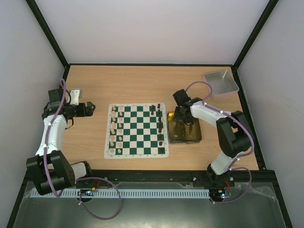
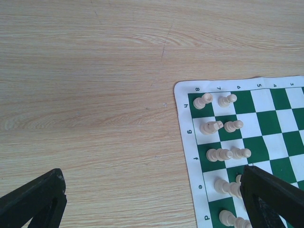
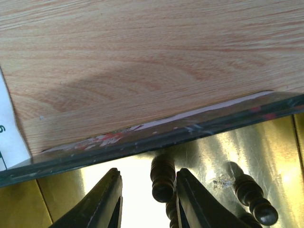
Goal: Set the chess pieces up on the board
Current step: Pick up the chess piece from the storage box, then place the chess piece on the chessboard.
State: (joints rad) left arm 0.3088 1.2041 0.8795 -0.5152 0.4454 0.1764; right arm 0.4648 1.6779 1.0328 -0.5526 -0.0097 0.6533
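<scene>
The green and white board (image 1: 137,129) lies mid-table. Cream-white pieces (image 1: 116,129) stand along its left columns, and dark brown pieces (image 1: 160,124) stand along its right columns. My left gripper (image 1: 90,108) hovers over bare table left of the board, open wide and empty. In the left wrist view (image 2: 152,202) the board corner (image 2: 190,137) and white pieces (image 2: 223,127) show at right. My right gripper (image 1: 183,124) is down in the gold tray (image 1: 195,135). In the right wrist view (image 3: 148,192) its jaws are open around a lying dark piece (image 3: 163,176), close to the right finger (image 3: 197,202).
Another dark piece (image 3: 251,194) lies in the gold tray (image 3: 266,147) right of my fingers. A grey metal tray (image 1: 221,81) stands at the back right. A small grey bracket (image 1: 75,93) sits on the left gripper. Black frame rails border the table.
</scene>
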